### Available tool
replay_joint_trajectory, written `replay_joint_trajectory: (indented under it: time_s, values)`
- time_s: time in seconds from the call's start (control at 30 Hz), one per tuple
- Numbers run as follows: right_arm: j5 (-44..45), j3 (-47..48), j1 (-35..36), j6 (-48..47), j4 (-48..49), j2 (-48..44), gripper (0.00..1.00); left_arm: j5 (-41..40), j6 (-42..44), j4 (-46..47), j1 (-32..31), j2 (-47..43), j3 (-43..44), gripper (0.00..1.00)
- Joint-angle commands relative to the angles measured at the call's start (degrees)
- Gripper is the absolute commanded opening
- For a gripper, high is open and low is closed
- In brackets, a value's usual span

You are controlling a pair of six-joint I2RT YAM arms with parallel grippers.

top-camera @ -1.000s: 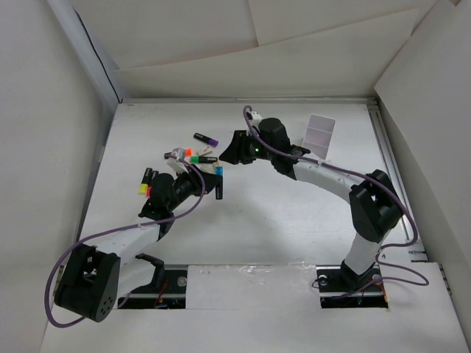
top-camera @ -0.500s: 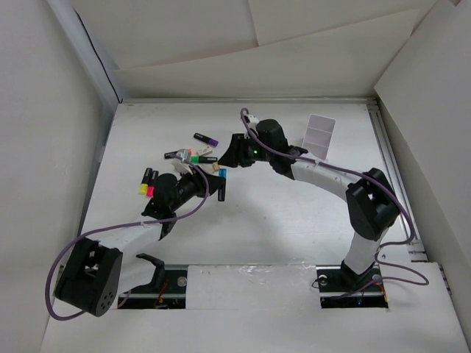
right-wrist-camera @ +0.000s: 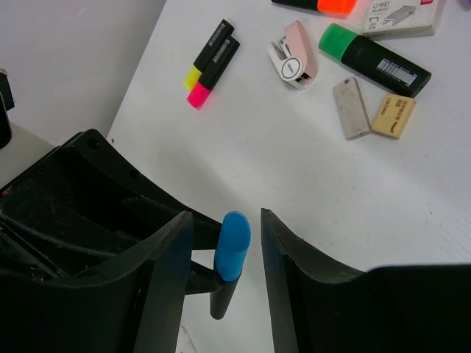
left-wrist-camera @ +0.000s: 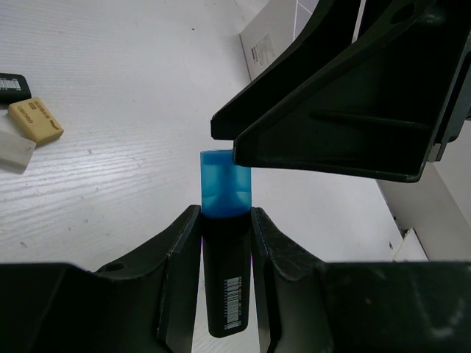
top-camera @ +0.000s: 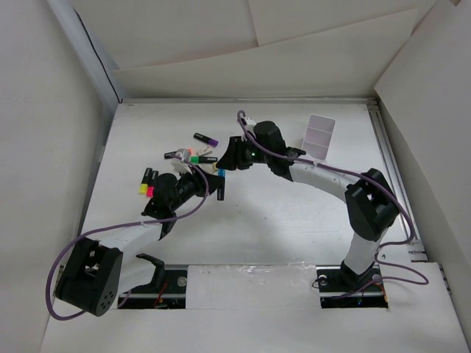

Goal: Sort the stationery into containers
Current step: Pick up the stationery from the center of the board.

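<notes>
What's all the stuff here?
blue-capped black highlighter: one, in left fingers
yellow-capped black highlighter: one, far left
pink-capped black highlighter: one, beside it
green-capped black highlighter: one, middle cluster
orange-capped highlighter: one, same cluster
purple-capped black highlighter: one, beyond the cluster
pink-and-white plastic gadget: one, near green cap
grey rectangular eraser: one, middle cluster
tan rectangular eraser: one, beside it
small white cardboard box: one, by orange cap
white plastic compartment box: one, far right
left fingers: black, shut on blue highlighter
right fingers: black, open around blue cap

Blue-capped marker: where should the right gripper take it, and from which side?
Grip the marker by its blue cap, from the end opposite the left gripper: the left fingers clamp the black barrel, leaving the cap free.
</notes>
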Motion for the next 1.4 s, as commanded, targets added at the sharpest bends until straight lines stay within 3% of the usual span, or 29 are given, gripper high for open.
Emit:
replay_joint_trajectory:
  time_s: [0.0, 0.67, 0.93, 1.13, 1.2, 1.37]
  values:
    - [-0.39, 0.10, 1.01, -0.21, 1.33, 0.33, 0.47, -0.36, 0.99, 3.30, -0.26, -0.87, 2.07, 0.04]
    - [0.93, -1.05, 1.54, 0.32, 1.33, 0.86, 0.37, -1.59, 1.52, 2.78, -0.26, -2.99, 1.54, 0.04]
    - [0.32, -1.05, 1.54, 1.45, 1.33, 1.48, 0.11, -1.59, 1.52, 2.78, -0.26, -2.99, 1.54, 0.04]
    - [1.64, -1.05, 1.54, 1.46, 1.33, -0.10, 0.05, -1.59, 1.52, 2.78, -0.26, -2.99, 1.54, 0.04]
    - [2.16, -1.05, 1.02, 1.98, 1.33, -0.11, 0.04, -2.11, 1.52, 2.78, -0.26, -2.99, 1.54, 0.07]
    - [2.16, -1.57, -1.36, 1.99, 1.33, -1.34, 0.04, -2.11, 0.99, 2.25, -0.26, -2.99, 1.54, 0.27]
